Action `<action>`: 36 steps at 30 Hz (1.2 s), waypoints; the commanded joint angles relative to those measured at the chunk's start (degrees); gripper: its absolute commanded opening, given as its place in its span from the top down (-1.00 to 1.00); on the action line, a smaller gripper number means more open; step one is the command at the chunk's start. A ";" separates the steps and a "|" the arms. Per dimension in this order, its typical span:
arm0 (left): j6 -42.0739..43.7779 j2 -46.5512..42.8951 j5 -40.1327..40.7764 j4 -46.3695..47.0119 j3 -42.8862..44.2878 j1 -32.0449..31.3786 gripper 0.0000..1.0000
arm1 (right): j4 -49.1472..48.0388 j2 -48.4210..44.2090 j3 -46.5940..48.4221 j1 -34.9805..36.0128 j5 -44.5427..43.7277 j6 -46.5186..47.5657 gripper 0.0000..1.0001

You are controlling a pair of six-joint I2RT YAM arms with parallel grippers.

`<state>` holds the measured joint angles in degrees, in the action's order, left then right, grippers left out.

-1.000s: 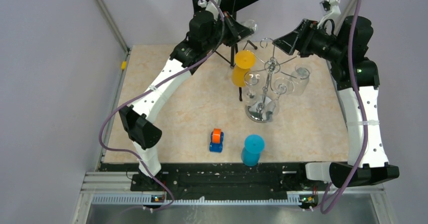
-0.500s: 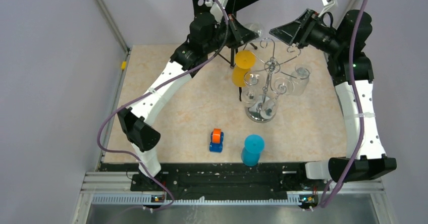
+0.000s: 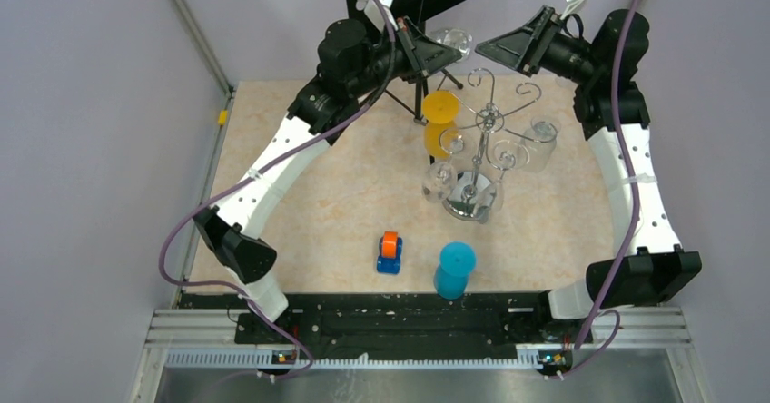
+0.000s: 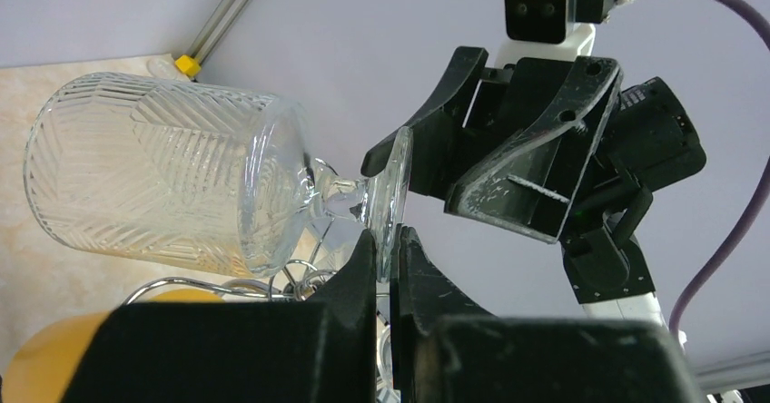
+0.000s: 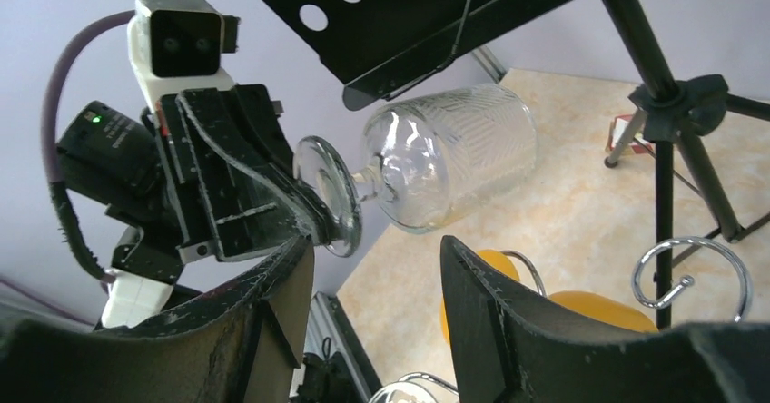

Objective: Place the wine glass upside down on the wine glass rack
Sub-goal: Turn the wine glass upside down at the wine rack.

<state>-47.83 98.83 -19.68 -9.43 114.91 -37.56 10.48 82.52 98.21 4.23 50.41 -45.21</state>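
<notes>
Now my left gripper (image 4: 386, 240), clenched on the foot of the wine glass (image 4: 163, 181), has risen to upper centre; my right gripper (image 5: 374, 244) narrows, jaws still apart: handover likely next.

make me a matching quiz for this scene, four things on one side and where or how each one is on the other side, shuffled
1 wine glass
2 blue cup
3 right fingers
4 wine glass rack

A upside down near the front edge of the table
B apart, nothing between them
C foot pinched by the left fingers, bowl lying sideways
D chrome, mid-table on a round base

Pairs: 1-C, 2-A, 3-B, 4-D
</notes>
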 commanded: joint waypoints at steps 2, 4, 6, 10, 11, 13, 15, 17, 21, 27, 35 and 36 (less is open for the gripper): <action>0.43 -3.46 -1.44 7.48 -0.26 -0.22 1.00 | -8.23 0.11 -0.81 0.94 3.64 -4.48 -0.07; 0.29 -3.38 -1.71 7.63 -0.26 -0.23 1.00 | -8.41 0.71 -1.04 1.63 4.48 -4.90 0.00; 0.20 -3.50 -1.84 7.68 -0.27 -0.24 1.00 | -9.16 1.28 -1.37 2.25 5.19 -5.78 0.12; 0.14 -3.66 -2.11 7.87 -0.52 -0.27 1.00 | -11.83 2.44 -1.41 3.32 5.50 -7.53 0.15; 0.18 -3.71 -2.19 7.90 -0.63 -0.24 1.00 | -12.54 2.84 -1.27 3.66 5.63 -8.07 0.15; 0.09 -3.81 -2.25 7.89 -0.87 -0.28 1.00 | -13.30 3.55 -0.62 4.06 5.83 -8.79 0.15; 0.06 -3.97 -2.29 7.87 -1.06 -0.23 1.00 | -13.99 4.17 -0.15 4.35 5.95 -9.36 0.24; -0.01 -4.08 -2.28 7.93 -1.28 -0.23 1.00 | -15.17 4.60 -0.11 4.39 6.16 -10.36 0.48; -0.15 -4.30 -2.11 8.08 -1.76 -0.24 1.00 | -15.82 4.90 -0.25 4.44 6.34 -11.19 1.00; 0.09 -4.63 -1.33 7.25 -1.97 -0.23 0.64 | -15.85 4.86 -0.57 4.42 6.80 -10.89 1.00; 7.65 -9.58 8.10 0.64 -4.76 -0.25 -0.72 | -12.50 6.13 1.56 4.35 5.27 -8.95 1.00; 8.85 -10.54 9.83 -0.08 -5.55 -0.31 -0.74 | -11.41 6.38 2.05 4.34 4.82 -8.23 1.00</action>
<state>-45.08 95.04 -16.32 -9.45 111.37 -37.65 -0.73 88.55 96.73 8.14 56.93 -56.03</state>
